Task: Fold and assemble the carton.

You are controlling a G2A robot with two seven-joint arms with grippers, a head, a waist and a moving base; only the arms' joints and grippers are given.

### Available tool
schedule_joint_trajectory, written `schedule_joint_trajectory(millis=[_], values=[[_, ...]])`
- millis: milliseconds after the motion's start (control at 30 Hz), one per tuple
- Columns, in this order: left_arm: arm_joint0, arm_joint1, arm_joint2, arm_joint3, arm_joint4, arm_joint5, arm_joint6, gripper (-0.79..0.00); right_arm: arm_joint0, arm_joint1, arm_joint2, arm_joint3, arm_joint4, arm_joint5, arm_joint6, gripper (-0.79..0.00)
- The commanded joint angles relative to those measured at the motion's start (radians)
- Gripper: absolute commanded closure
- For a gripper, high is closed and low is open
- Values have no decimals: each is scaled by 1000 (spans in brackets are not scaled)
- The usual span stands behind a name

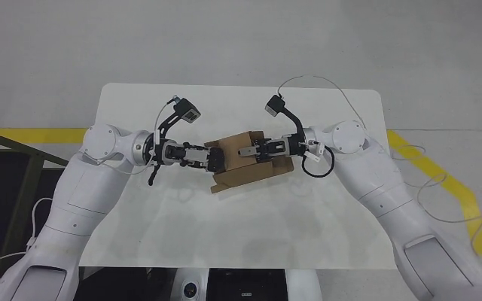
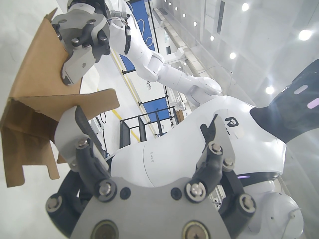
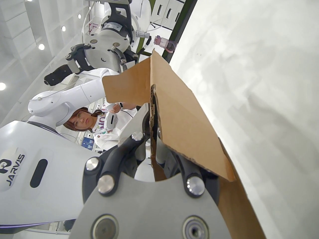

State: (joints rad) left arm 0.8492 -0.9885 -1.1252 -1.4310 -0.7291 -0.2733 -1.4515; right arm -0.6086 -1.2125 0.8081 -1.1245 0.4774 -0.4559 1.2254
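- So, the carton point(image 1: 252, 169) is plain brown corrugated cardboard, only partly folded up. It's over around the middle of the white table point(image 1: 316, 226), right between the two grippers.
- The right gripper point(image 1: 251, 150) comes in from the robot's right side and ends over the carton's upper panel in the top view.
- Its own wrist view shows the right gripper point(image 3: 153, 135) pinched down on a raw edge of the carton point(image 3: 179, 115). The jaws are nearly together, with just the board between them.
- The left wrist view shows the same grip from the far side. The right gripper point(image 2: 74, 63) is clamped on the edge of a big panel of the carton point(image 2: 37, 93).
- The left gripper point(image 1: 216, 159) is at the opposite end of the carton, just beside it in the top view.
- Up close, the left gripper point(image 2: 144, 118) is spread wide and has nothing in its grasp.
- One of its fingers point(image 2: 71, 130) sits right up against a loose flap with a rounded corner. The other finger is well apart from any cardboard.
- The panels meet at a creased corner in the left wrist view, and a notched flap hangs off that end.
- The carton's underside isn't resting on the table; it's held up well off it.
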Motion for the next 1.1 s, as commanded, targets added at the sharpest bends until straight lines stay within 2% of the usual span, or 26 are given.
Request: schedule_joint_trajectory(millis=[0, 267, 600, 900, 1067], values=[[-3, -2, 4, 1, 10, 4, 9, -785, -3, 0, 2, -10, -2, 1, -1, 0], [-30, -10, 28, 7, 55, 13, 49, -785, -15, -2, 8, -43, -14, 10, 0, 0], [-71, -21, 39, 39, 48, 0, 39, -785, -23, -4, 22, -45, -25, 9, 2, 0], [-68, -15, -19, 65, 8, -29, 28, -785, -44, 11, 82, -44, -32, 5, -14, 0], [-27, -2, -72, 55, 29, -51, 34, -785, -57, 21, 115, -64, -41, 13, -13, 0]])
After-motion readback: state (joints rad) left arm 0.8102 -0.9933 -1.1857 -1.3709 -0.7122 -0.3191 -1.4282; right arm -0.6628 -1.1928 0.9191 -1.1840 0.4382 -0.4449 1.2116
